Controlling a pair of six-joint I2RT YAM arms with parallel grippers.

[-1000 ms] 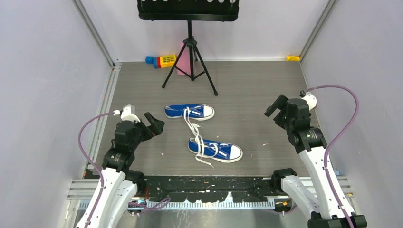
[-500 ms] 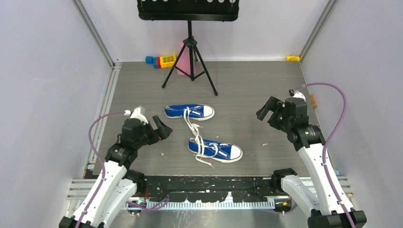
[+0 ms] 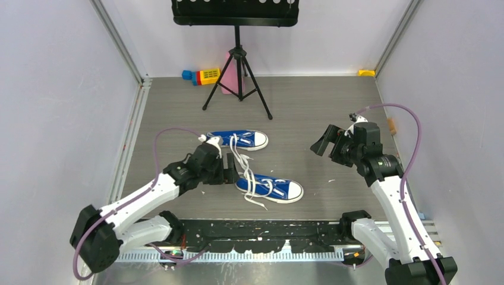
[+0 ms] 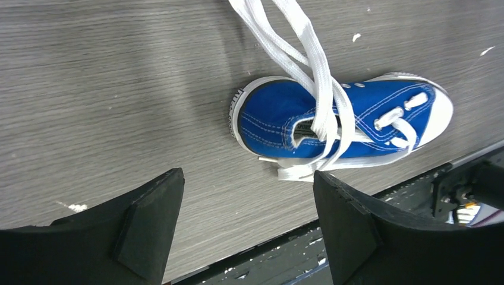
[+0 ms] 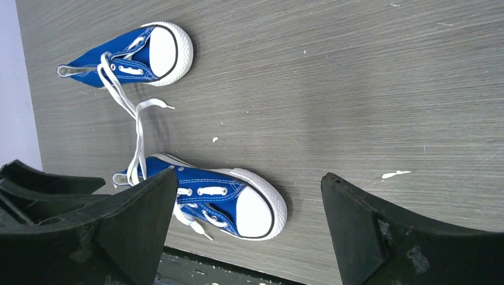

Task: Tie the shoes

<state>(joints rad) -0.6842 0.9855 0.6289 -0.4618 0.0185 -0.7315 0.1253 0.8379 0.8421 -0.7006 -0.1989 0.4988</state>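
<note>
Two blue shoes with white toe caps lie on the grey table. The far shoe [image 3: 238, 140] and the near shoe [image 3: 270, 188] both point right. Their loose white laces [image 3: 241, 160] trail between them. My left gripper [image 3: 230, 173] is open and empty, just left of the near shoe's heel. In the left wrist view [image 4: 246, 231] the near shoe [image 4: 273, 119] and its laces [image 4: 315, 77] lie beyond the fingertips. My right gripper [image 3: 323, 142] is open and empty, above the table to the right of the shoes. The right wrist view [image 5: 249, 231] shows the far shoe [image 5: 128, 50] and the near shoe [image 5: 208, 193].
A black stand on a tripod [image 3: 238, 71] is at the back middle, with coloured toy blocks [image 3: 202, 76] beside it. A small yellow object [image 3: 367, 72] lies in the back right corner. A black rail [image 3: 261, 228] runs along the near edge. Walls close both sides.
My left arm has swung right and reached out to the near shoe's heel. My right gripper has moved a little left towards the shoes. The shoes have not moved.
</note>
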